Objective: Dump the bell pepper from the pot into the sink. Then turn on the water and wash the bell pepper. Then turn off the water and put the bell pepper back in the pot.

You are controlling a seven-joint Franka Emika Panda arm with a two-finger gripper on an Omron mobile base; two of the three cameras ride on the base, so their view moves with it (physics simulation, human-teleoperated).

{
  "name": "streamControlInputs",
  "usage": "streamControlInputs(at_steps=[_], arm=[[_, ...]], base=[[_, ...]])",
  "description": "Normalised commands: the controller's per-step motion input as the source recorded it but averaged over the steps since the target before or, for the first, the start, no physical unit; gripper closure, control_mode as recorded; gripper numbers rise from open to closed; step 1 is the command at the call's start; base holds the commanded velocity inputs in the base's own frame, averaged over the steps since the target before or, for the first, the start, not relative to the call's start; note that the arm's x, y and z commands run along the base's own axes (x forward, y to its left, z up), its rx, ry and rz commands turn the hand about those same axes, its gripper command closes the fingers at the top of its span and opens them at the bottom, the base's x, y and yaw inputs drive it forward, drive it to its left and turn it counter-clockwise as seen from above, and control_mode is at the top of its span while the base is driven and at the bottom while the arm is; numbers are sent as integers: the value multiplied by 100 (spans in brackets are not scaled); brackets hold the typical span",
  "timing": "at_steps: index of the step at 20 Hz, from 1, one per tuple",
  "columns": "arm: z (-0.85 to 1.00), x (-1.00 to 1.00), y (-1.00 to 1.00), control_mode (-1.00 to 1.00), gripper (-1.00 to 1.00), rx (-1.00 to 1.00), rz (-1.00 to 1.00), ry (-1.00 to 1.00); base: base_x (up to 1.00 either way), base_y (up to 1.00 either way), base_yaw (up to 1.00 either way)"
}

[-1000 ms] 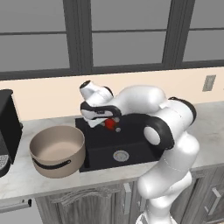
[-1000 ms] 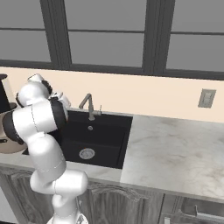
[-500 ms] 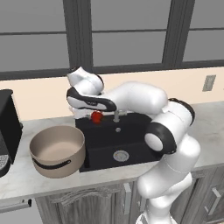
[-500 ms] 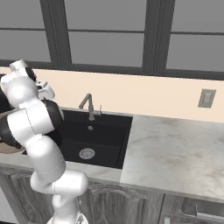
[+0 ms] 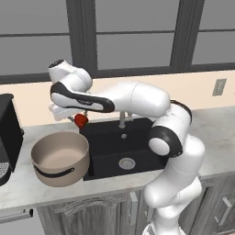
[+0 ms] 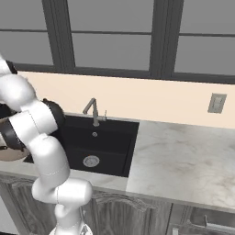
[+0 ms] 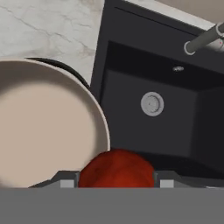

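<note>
Clamping the bell pepper, gripper partly closed

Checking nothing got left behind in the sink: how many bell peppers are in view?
1. The bell pepper is clamped in the gripper, in the air by the pot's rim; the sink holds none.

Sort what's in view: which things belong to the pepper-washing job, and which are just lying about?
Job: pepper, held in the hand above the counter; pot; sink; faucet.
Lying about: black appliance; wall outlet.
</note>
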Motion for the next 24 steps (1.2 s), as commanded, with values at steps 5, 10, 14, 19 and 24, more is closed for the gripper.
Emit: streamControlInputs(at_steps=[5, 10, 14, 19, 24], arm=[[4, -14, 72, -100, 100, 5, 0, 2], [-7, 0, 52, -100, 100, 5, 0, 5], [-44, 0, 25, -100, 100, 0, 0, 4], [-72, -5, 2, -100, 100, 0, 0, 4], [-75, -2, 0, -100, 100, 1, 0, 3]], base=[[0, 0, 0], [0, 0, 0], [0, 0, 0], [0, 0, 0], [0, 0, 0]])
